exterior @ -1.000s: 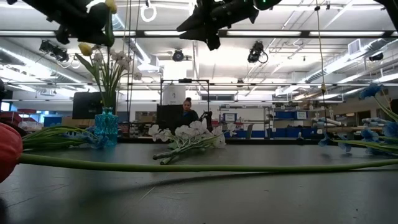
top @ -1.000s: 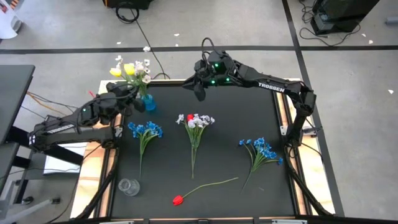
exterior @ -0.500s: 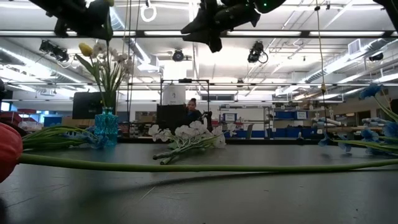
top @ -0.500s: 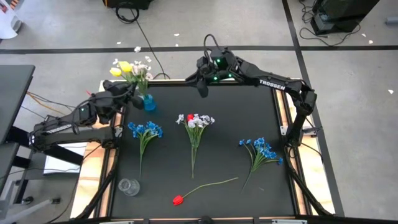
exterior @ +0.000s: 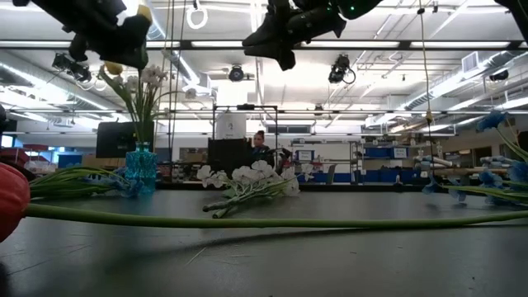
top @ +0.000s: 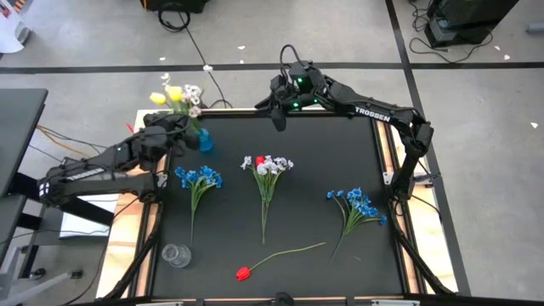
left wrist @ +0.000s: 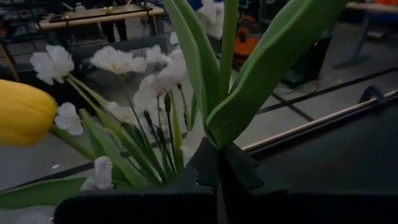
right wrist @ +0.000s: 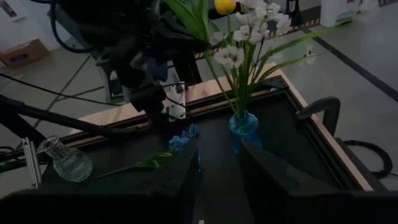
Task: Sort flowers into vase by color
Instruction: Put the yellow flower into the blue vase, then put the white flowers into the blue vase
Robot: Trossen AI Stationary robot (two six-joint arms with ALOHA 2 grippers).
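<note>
A blue vase (top: 204, 141) stands at the table's far left and holds white blossoms (top: 192, 92) and a yellow tulip (left wrist: 25, 112). My left gripper (top: 176, 127) hovers just left of the vase top, shut on another yellow tulip's green stem; its bloom (exterior: 144, 12) shows above the gripper in the low view. My right gripper (top: 276, 119) hangs open and empty over the far edge's middle, facing the vase (right wrist: 244, 127). Two blue sprays (top: 198, 178) (top: 357, 204), a white spray with a red bloom (top: 266, 166) and a red tulip (top: 244, 273) lie flat on the mat. My left gripper pinches the tulip's green stem and the bases of its leaves (left wrist: 219, 140) between its two shut fingers. The fingers come roughly level from the table's left and lie across the stem. The stem and leaves rise above the fingers; its lower end is hidden by the gripper.
A small clear glass vase (top: 176, 255) stands near the front left corner. The red tulip's long stem (exterior: 264, 221) runs across the front of the mat. A person (exterior: 261, 148) sits in the room beyond the table.
My left gripper has tipped forward a little and sits lower in the low view, still shut on the tulip, whose bloom still shows beside it. My right gripper has drifted slightly along the far edge, still open.
</note>
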